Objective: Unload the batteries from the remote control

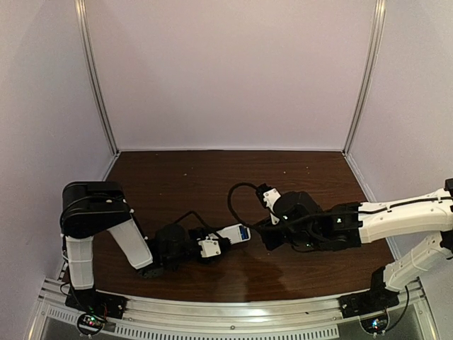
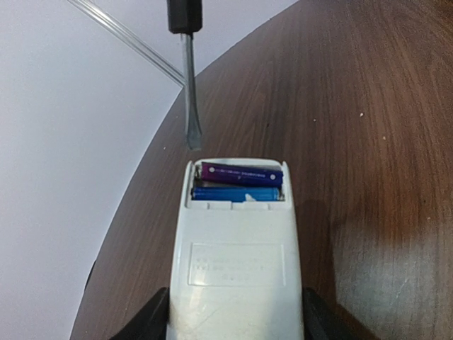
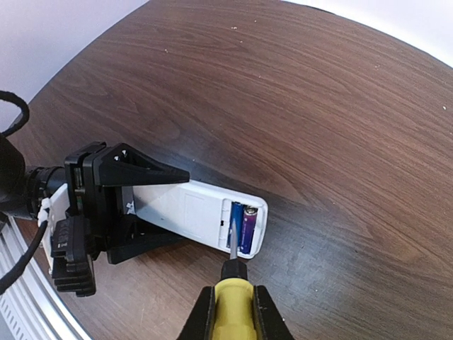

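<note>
Dark brown wood-grain table [image 1: 212, 177] fills the cell, w/ a ribbed aluminium rail [image 1: 226, 319] along the near edge and both arm bases on it. Just past the rail, left of centre, the black left gripper [image 2: 237, 322] is clamped on the long sides of a flat white plastic remote control [image 2: 237, 262]. The remote lies back side up, compartment end pointing right toward the other arm. Resting on the wood or slightly off it: can't tell. The open compartment holds two slim cylindrical batteries [image 2: 237, 193] side by side, one blue, one purplish nearer the end; their print is too small to read. Raised lettering in a rectangle on the remote's back is illegible.

The right gripper [image 3: 233, 319] is closed around a yellow-handled screwdriver [image 3: 232, 294], its steel blade angled at the compartment end w/ the tip right by the batteries; contact unclear. A black cable [image 1: 237, 195] loops over mid table. Open wood w/ a few pale specks runs beyond and to both sides. At the back stand plain pale lilac walls [image 1: 233, 71] w/ aluminium corner posts [image 1: 95, 78].
</note>
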